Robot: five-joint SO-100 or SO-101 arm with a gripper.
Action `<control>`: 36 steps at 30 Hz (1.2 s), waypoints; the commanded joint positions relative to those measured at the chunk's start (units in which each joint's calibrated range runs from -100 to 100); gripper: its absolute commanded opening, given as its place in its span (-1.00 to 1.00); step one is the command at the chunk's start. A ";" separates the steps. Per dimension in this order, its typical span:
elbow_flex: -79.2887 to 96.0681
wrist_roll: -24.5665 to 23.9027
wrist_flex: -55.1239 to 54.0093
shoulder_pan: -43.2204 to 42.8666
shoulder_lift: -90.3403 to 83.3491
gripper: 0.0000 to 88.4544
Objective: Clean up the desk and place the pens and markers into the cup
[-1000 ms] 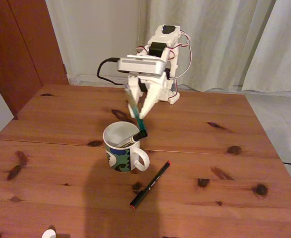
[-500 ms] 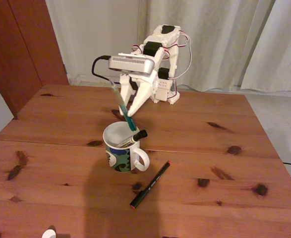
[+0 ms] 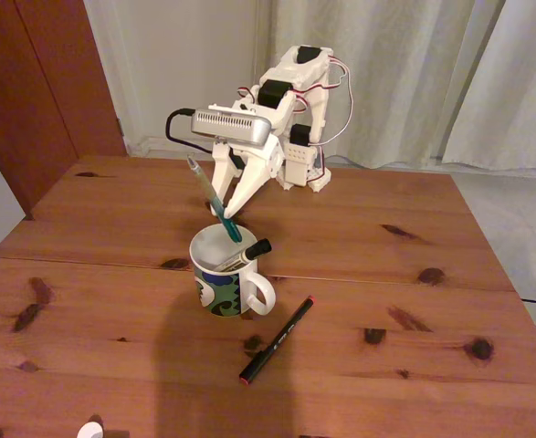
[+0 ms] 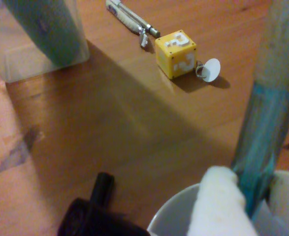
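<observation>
In the fixed view my gripper [image 3: 224, 209] is shut on the teal-green pen [image 3: 215, 199], which tilts with its top to the left and its lower tip at the back rim of the cup [image 3: 225, 274]. A white marker with a black cap [image 3: 252, 249] leans inside the cup. The thin black pen with a red tip [image 3: 277, 339] lies on the desk [image 3: 112, 228], front right of the cup. In the wrist view the teal pen [image 4: 262, 128] runs down between my white fingertips [image 4: 218, 196], above the cup rim [image 4: 166, 219], with the marker's black cap [image 4: 96, 209] at lower left.
In the wrist view, a yellow question-mark cube [image 4: 176, 53] with a white tag [image 4: 210, 69] sits on the desk, a pale stick-like object [image 4: 132, 20] beyond it and a clear container [image 4: 36, 37] at upper left. The arm's base [image 3: 304, 164] stands at the desk's far edge.
The gripper has swung left with the teal pen. The pen's top now leans further left and its lower tip has come to the cup's back rim. Marker and black pen are unmoved.
</observation>
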 commanded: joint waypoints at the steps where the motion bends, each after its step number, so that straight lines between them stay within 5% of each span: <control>1: -0.30 0.02 -1.55 0.14 -2.96 -0.97; 7: 0.96 0.18 -1.55 0.14 -2.96 -0.96; 15: 4.21 3.06 -1.55 -0.42 -3.05 -0.70; 28: -2.28 3.06 -1.55 -0.42 -2.30 -0.71; 33: -10.94 3.22 -0.87 -3.88 2.25 -1.00; 36: -16.26 3.64 -0.69 -6.46 6.55 -0.98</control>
